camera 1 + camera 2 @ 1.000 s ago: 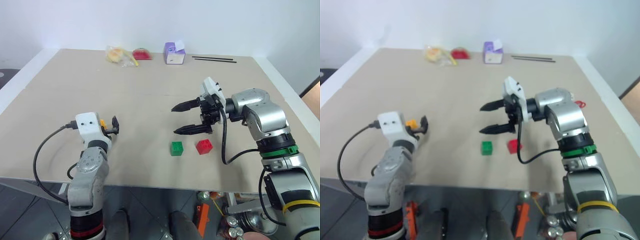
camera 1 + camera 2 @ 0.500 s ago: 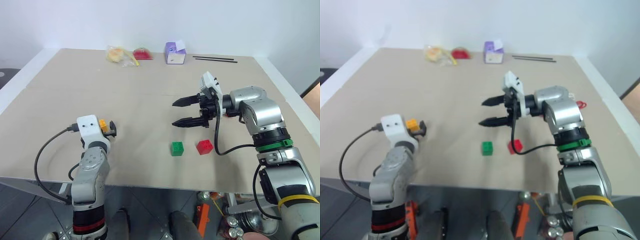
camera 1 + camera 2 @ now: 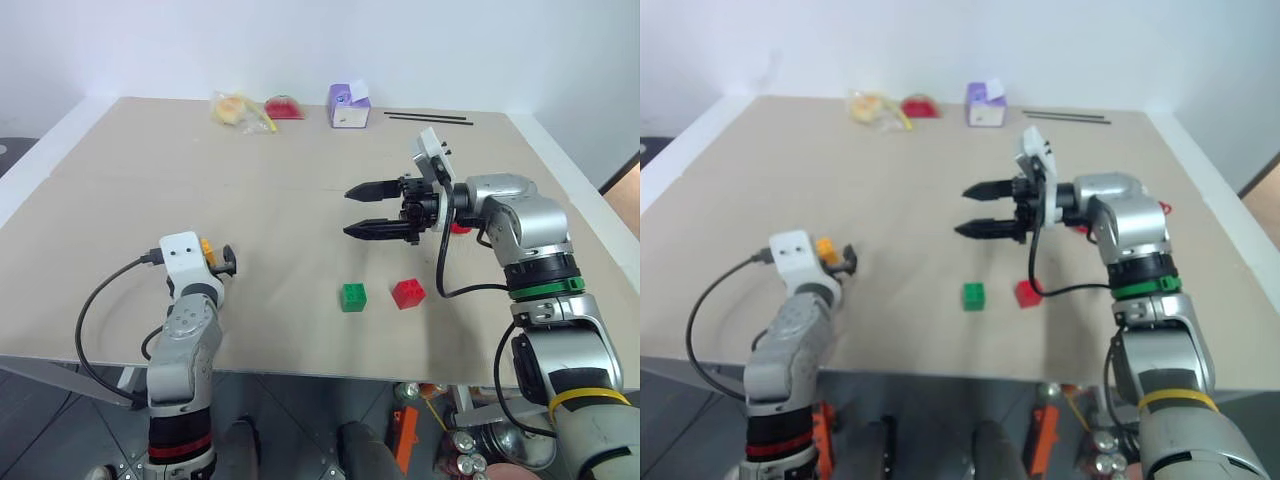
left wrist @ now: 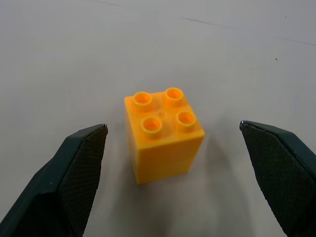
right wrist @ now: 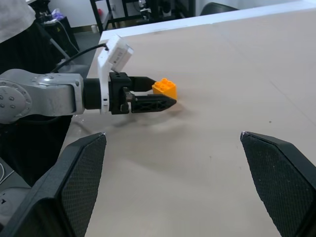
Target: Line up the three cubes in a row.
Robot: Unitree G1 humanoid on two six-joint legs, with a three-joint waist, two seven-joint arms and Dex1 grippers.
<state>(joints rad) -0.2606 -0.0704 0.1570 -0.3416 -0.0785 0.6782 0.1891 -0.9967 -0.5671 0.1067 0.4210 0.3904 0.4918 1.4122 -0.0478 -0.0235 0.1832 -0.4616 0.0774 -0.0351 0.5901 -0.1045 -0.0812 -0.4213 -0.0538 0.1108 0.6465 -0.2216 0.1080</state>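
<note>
**Orange cube between the left fingers, green and red side by side**

The yellow-orange cube [image 4: 163, 135] stands studs-up on the bench [image 3: 300, 170], at the left, between the spread fingers of the left hand [image 4: 173, 173], touching neither. The green cube [image 3: 353, 297] and red cube [image 3: 408, 293] sit near each other toward the bench's front edge. Above and behind them, the right hand [image 3: 362, 210] hangs with its fingers apart, holding nothing, pointing leftward.

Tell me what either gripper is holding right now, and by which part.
Nothing is held. The left gripper is open with the yellow cube between its fingers, untouched; the right gripper hangs open above the table.
</note>
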